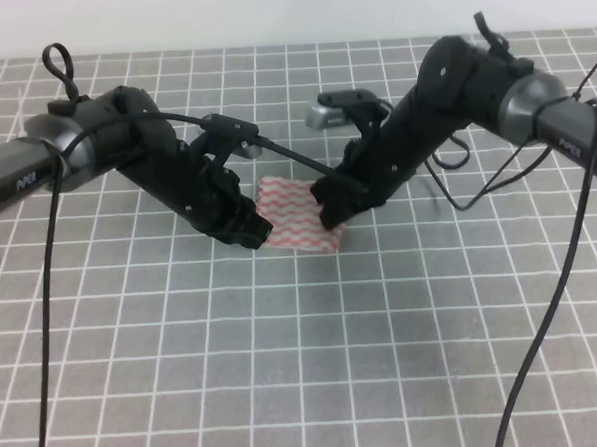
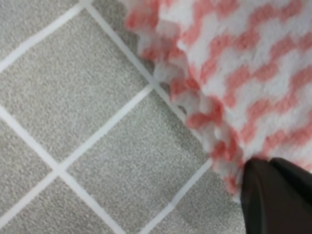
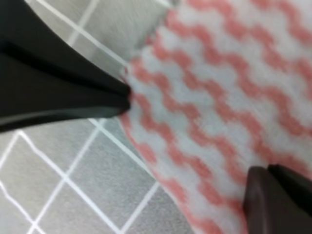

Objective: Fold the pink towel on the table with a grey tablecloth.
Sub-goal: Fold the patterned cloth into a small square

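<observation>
Gripping looks to be the step in hand: both pincers are down at the pink towel (image 1: 296, 222), which lies near the middle of the counter with a grey tablecloth (image 1: 306, 363), between the two arms. The left pincer (image 1: 249, 229) meets the towel's left edge, and the right pincer (image 1: 330, 210) is at its right side. In the right wrist view one dark finger (image 3: 63, 92) reaches the zigzag edge while another sits over the striped cloth, so that pincer seems spread around the edge, not yet clenched. For the left pincer only one fingertip (image 2: 275, 195) shows, at the towel's fringe; I cannot tell whether it is released or clenched. Next, I judge, both should pinch the cloth and carry one edge over the opposite one. White lettering on the left arm's forearm (image 1: 21, 180) is too small to read.
</observation>
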`<move>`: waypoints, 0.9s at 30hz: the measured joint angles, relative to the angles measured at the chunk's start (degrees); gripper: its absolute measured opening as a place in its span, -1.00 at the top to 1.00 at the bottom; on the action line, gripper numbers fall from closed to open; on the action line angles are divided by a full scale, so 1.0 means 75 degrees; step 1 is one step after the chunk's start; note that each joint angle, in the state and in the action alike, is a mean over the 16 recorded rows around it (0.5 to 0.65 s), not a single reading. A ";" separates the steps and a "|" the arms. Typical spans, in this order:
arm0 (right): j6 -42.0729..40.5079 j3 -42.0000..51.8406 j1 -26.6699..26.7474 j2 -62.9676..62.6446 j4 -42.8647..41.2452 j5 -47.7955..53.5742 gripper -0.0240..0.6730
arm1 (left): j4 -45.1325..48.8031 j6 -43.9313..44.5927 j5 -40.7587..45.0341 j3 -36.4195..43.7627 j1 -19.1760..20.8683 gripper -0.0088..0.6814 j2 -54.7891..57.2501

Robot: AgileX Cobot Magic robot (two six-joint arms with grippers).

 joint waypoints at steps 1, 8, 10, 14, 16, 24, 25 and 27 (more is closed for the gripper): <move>0.0000 0.0005 0.0000 0.0031 -0.0003 0.0000 0.98 | -0.0002 0.0000 -0.0006 0.0000 0.0000 0.97 0.0001; -0.0009 0.0024 0.0000 0.0056 -0.0020 -0.0041 0.98 | 0.0001 -0.0006 -0.0063 0.0001 0.0002 0.97 -0.0180; -0.0027 0.0024 -0.0002 -0.0043 -0.0024 -0.0070 0.98 | 0.0004 -0.0006 -0.0082 0.0002 0.0003 0.97 -0.0297; -0.0073 0.0021 -0.0015 -0.0385 0.0025 -0.0174 0.98 | 0.0005 -0.0008 -0.0120 0.0001 0.0007 0.97 -0.0693; -0.0098 0.0021 -0.0025 -0.0617 0.0069 -0.0257 0.98 | 0.0007 -0.0029 -0.0145 0.0001 0.0008 0.97 -0.0957; -0.0206 0.0081 -0.0073 -0.1722 0.0197 -0.0610 0.98 | 0.0272 -0.0447 -0.0290 0.0001 0.0010 0.97 -0.2442; -0.0225 0.0130 -0.0078 -0.1876 0.0228 -0.0671 0.98 | 0.0375 -0.0568 -0.0303 0.0002 0.0010 0.97 -0.2673; -0.0273 0.0267 -0.0088 -0.2195 0.0293 -0.0820 0.98 | 0.0608 -0.0839 -0.0315 0.0003 0.0009 0.97 -0.3102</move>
